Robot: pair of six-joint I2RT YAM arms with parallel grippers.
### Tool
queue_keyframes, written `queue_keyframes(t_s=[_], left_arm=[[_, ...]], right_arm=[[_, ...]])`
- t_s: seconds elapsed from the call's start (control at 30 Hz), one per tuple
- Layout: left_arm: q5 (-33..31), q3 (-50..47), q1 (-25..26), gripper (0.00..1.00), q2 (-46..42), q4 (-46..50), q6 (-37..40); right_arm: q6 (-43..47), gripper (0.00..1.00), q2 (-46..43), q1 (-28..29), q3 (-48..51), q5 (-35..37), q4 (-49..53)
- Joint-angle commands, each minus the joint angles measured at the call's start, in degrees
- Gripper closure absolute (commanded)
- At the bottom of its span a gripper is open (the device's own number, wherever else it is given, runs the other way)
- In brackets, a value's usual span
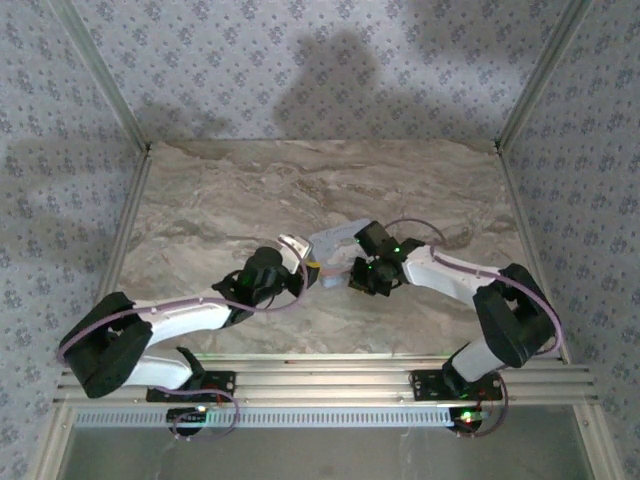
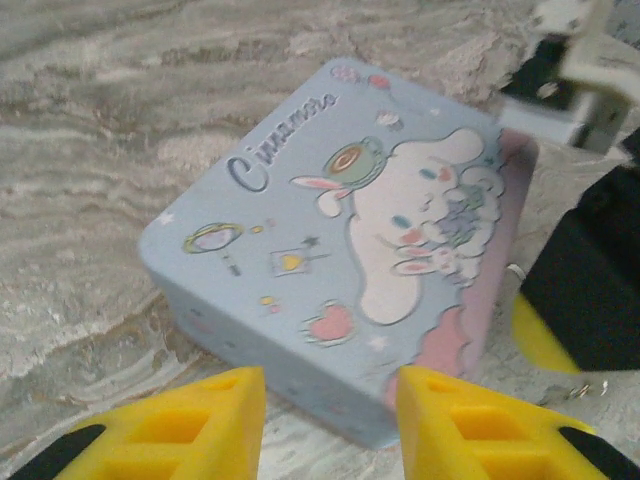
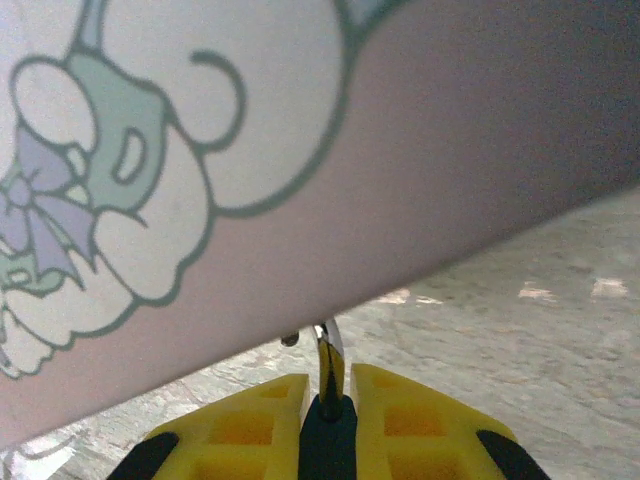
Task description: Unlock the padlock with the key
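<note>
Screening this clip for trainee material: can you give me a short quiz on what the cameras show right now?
1. True or false: the left gripper has its fingers pressed together.
2. What is the right gripper pinching? A) a thin metal piece, probably the key; B) a corner of the pale blue box; C) nothing.
3. Fill in: the box lies on a table with a ____ pattern.

Key: 1 false, its yellow fingers stand apart with the box just beyond them; 2 A; 3 marble.
</note>
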State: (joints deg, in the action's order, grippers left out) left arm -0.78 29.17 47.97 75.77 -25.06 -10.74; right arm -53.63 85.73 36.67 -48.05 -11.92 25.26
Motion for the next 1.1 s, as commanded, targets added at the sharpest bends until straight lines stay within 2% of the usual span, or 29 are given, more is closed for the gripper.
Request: queue_keyframes(t_s=[0.0, 0.13, 0.33, 0.63, 0.87, 1.07], left_arm=[[3.8, 4.0, -0.8, 0.61, 1.1, 2.7, -3.1], [4.7, 5.3, -1.1, 0.61, 1.5, 3.2, -3.6], [5.2, 7.0, -2.1, 0.61, 2.0, 4.9, -4.4], [5.9, 7.7, -4.9, 0.61, 2.4, 5.8, -5.4], [6.2, 6.7, -6.1, 0.61, 2.1, 5.8, -5.1], [5.7, 6.6, -6.6, 0.61, 2.0, 6.4, -5.2]], right_arm=[[1.6, 1.00, -3.1, -2.4, 3.3, -2.3, -1.9], [1.6, 1.00, -5.1, -4.4, 5.0, -4.6, -5.0], [6.7, 1.00, -6.3, -7.1, 3.6, -6.2, -0.7], [25.9, 1.00, -1.8, -14.1, -5.9, -5.7, 12.3], [37.7, 1.00, 7.5, -14.3, -16.3, -2.8, 19.3], [41.3, 1.00, 13.8, -11.4, -21.6, -3.2, 18.4]])
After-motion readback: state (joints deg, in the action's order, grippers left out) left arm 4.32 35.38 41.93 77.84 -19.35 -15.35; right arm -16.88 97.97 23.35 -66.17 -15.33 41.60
